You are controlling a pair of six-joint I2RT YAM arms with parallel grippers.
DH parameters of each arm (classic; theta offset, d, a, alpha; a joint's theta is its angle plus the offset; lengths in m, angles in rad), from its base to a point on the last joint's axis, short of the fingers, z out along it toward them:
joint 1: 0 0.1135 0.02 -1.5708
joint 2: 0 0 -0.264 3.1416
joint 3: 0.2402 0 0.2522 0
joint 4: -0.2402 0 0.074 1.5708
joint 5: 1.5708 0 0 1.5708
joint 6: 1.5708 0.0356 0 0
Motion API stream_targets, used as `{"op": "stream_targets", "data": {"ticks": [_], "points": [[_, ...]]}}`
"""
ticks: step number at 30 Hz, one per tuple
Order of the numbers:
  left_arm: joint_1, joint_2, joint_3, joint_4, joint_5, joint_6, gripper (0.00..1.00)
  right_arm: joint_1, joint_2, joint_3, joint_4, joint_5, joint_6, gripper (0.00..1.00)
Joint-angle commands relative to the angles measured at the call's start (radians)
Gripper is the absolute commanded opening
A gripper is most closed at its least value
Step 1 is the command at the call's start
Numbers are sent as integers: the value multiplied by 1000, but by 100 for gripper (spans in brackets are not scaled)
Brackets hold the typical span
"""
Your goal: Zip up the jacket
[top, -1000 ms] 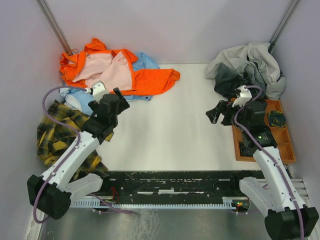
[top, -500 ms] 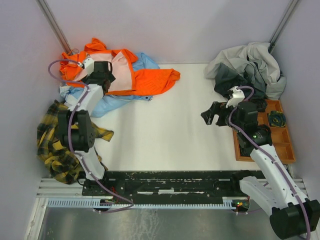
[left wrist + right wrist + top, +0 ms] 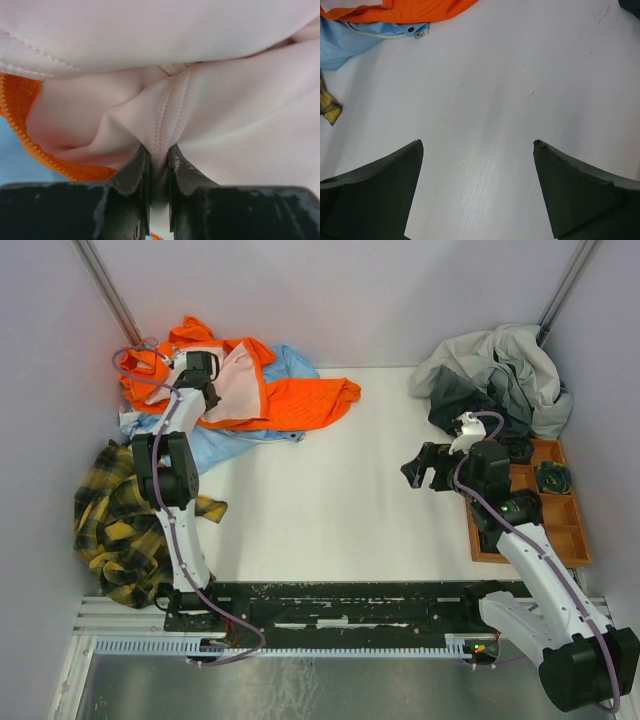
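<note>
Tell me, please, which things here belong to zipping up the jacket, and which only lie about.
For the job:
orange jacket
left gripper, shut on its pink lining
right gripper, open

Lying about:
light blue garment
grey and dark clothing heap
yellow plaid shirt
compartment tray

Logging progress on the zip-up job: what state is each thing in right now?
jacket: unzipped, spread open, pink lining up.
left gripper: shut on a fold of the jacket's lining.
right gripper: open, over the table.
light blue garment: crumpled, partly under the jacket.
grey clothing heap: piled, untouched.
</note>
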Motion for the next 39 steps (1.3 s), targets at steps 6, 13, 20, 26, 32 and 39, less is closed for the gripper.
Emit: {"op": "stream_targets", "data": {"ticks": [6, 13, 20, 26, 32, 39], "points": [[-22, -198, 125, -7, 135, 103, 3, 5, 8, 6, 41, 21, 4, 99], [-144, -392, 228, -38, 194, 167, 3, 5, 23, 9, 39, 13, 5, 99], [-388, -544, 279, -62, 242, 196, 3, 5, 34, 14, 31, 12, 0, 99], [-638, -621, 266, -27, 363, 155, 3, 5, -2, 8, 17, 64, -8, 99], [-877, -692, 16, 64, 355, 128, 6, 5, -30, -2, 13, 105, -10, 99], [-1039, -801, -373, 211, 342, 60, 12, 4, -25, -3, 10, 125, -5, 99]]}}
